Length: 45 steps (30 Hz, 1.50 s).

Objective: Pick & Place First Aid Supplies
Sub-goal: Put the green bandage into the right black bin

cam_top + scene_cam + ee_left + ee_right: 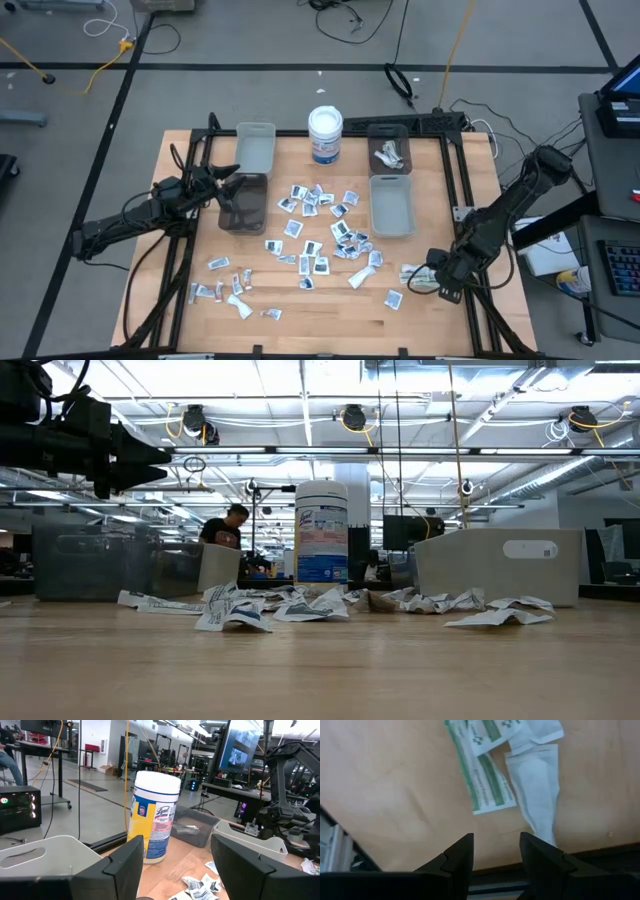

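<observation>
The first aid supplies [315,235] lie scattered flat on the wooden table's middle as many small white packets, also seen in the low view [300,605]. A few longer sachets lie near the right edge, some green-printed [487,775] and some plain white [537,795]. My right gripper [496,854] hangs open just above the bare wood beside them, pointing steeply down, with nothing between its fingers; from above it shows at the right edge [440,282]. My left gripper [175,865] waits open and level over the dark bin [243,203] at the left, empty.
A white wipes tub [325,135] stands at the far middle. A grey bin [256,147] and the dark bin are on the left; a dark bin [389,147] holding a few packets and a grey bin [392,205] are on the right. A black frame rail [455,200] edges the table.
</observation>
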Motion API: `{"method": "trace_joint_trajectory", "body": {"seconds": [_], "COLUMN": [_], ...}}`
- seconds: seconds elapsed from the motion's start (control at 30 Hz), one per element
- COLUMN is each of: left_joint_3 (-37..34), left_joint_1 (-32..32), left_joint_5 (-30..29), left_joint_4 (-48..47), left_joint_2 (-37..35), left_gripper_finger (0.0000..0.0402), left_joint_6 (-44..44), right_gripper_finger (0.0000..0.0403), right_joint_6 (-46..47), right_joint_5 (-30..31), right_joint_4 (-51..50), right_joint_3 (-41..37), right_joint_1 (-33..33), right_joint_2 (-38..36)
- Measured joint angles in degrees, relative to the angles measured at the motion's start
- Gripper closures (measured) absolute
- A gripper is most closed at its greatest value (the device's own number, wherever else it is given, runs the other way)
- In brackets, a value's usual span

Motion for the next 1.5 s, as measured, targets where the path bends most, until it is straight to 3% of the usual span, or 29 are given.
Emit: {"method": "trace_joint_trajectory", "body": {"seconds": [0.37, 0.53, 0.7, 0.9, 1.2, 1.5], "left_joint_3": [0.00, 0.00, 0.00, 0.00, 0.00, 0.00], "left_joint_1": [0.01, 0.00, 0.02, 0.00, 0.01, 0.02], "left_joint_5": [0.00, 0.00, 0.00, 0.00, 0.00, 0.00], "left_joint_4": [0.00, 0.00, 0.00, 0.00, -0.01, -0.02], "left_joint_2": [0.01, 0.00, -0.01, 0.00, 0.00, -0.01], "left_gripper_finger": [0.0165, 0.0165, 0.0165, 0.0165, 0.0165, 0.0165], "left_joint_6": [0.00, 0.00, 0.00, 0.00, 0.00, 0.00], "right_gripper_finger": [0.0250, 0.0250, 0.0286, 0.0391, 0.0402, 0.0403], "right_joint_6": [-5.49, -3.80, -1.65, -1.72, -1.84, -0.27], "right_joint_5": [0.45, 3.17, 3.67, 4.23, 1.51, 4.49], "right_joint_4": [0.77, 0.42, 0.18, -0.21, -0.50, -14.29], "right_joint_3": [-0.83, -0.57, -0.57, -0.68, -0.38, 5.99], "right_joint_1": [0.00, -0.22, -0.42, -0.42, -0.52, -1.71], "right_joint_2": [8.05, 11.47, 13.56, 13.84, 12.44, 6.21]}}
